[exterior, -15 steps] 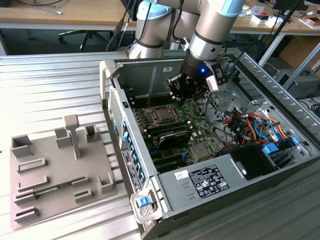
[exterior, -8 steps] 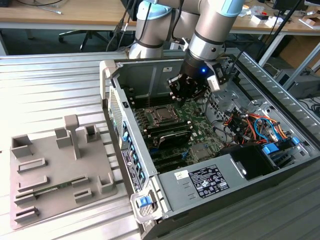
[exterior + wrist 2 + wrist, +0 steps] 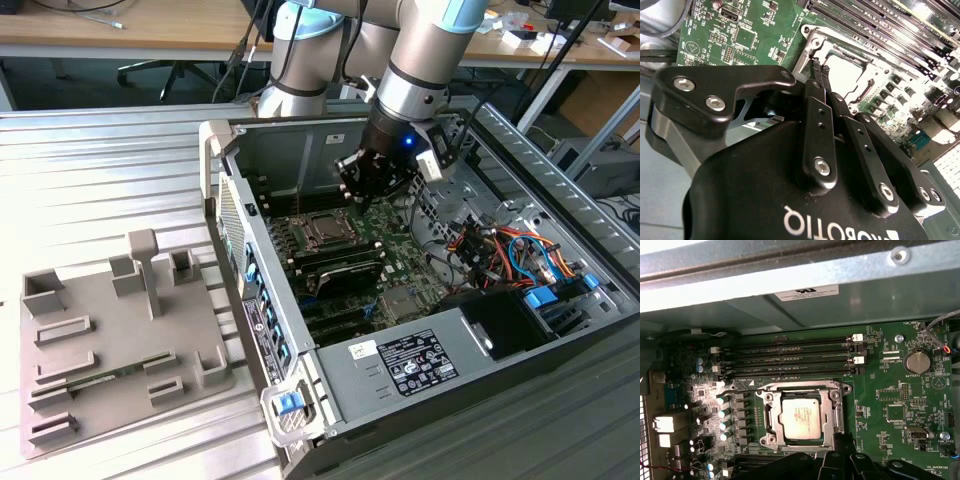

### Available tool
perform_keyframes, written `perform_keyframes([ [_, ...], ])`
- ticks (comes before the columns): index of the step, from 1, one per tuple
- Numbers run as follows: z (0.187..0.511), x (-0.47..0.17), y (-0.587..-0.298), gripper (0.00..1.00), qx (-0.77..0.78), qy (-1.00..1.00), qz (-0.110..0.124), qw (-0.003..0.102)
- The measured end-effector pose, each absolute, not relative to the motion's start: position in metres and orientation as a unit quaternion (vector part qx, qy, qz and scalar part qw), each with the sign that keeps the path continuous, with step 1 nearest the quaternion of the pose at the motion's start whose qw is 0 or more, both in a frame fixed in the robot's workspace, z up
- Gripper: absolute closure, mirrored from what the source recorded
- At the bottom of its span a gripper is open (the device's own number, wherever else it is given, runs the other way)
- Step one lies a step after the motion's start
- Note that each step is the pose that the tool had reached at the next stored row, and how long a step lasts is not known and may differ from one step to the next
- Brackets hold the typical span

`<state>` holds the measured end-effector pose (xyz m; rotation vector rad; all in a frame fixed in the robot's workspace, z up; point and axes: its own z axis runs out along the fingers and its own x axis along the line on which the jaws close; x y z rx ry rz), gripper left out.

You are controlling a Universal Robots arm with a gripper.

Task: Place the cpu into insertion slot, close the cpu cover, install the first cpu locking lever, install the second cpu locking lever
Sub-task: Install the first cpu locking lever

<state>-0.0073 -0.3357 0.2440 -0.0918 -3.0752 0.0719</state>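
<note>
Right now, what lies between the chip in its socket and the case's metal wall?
In the first wrist view, the metal frame's edge and then long memory slots lie between the chip and the wall.

Lab: wooden workbenches (image 3: 120, 30), opened computer case (image 3: 566, 185)

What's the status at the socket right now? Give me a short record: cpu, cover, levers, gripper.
cpu: seated in the socket, silver top showing
cpu cover: down flat, framing the cpu through its window
locking levers: cannot tell whether they are latched
gripper: fingers together, tips at the socket's edge beside the cover
motherboard: inside the open computer case
</note>
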Motion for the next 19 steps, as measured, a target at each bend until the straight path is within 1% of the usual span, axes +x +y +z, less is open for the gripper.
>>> perform_keyframes([
  [19,0.244,-0.0073,-0.3357,0.89,0.012,-0.999,0.024,0.031],
])
